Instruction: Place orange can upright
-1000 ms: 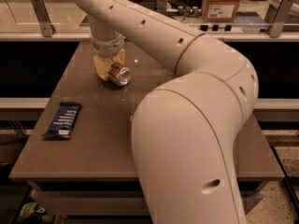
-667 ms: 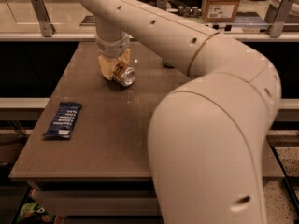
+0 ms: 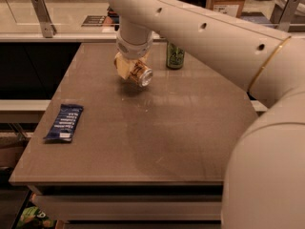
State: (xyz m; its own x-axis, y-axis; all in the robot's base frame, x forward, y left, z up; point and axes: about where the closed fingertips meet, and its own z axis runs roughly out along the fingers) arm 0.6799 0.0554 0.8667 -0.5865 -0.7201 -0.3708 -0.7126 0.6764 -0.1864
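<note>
Since a second ago the white jointed robot arm (image 3: 205, 30) has swung rightward, carrying the two-finger gripper (image 3: 131, 69) and its load towards the middle of the far part of the brown rectangular table (image 3: 181, 132). The swing has also uncovered a dark green drink can (image 3: 175, 56) standing upright near the far edge. The gripper is clamped around the small orange-gold aluminium drink can (image 3: 141, 74), which lies tilted well off vertical, its silver end facing down and to the right. A shadow on the tabletop beneath suggests the can is held just clear of the surface, though I cannot be certain of a gap. The step in hand looks like the reorienting: the can is grasped but not yet upright. Next, the wrist would need to rotate until the can's axis is vertical, lower it so one silver end sits flat on bare table, clear of the green can, then release. A flat blue foil snack packet (image 3: 65, 122) lies well apart near the left edge.
</note>
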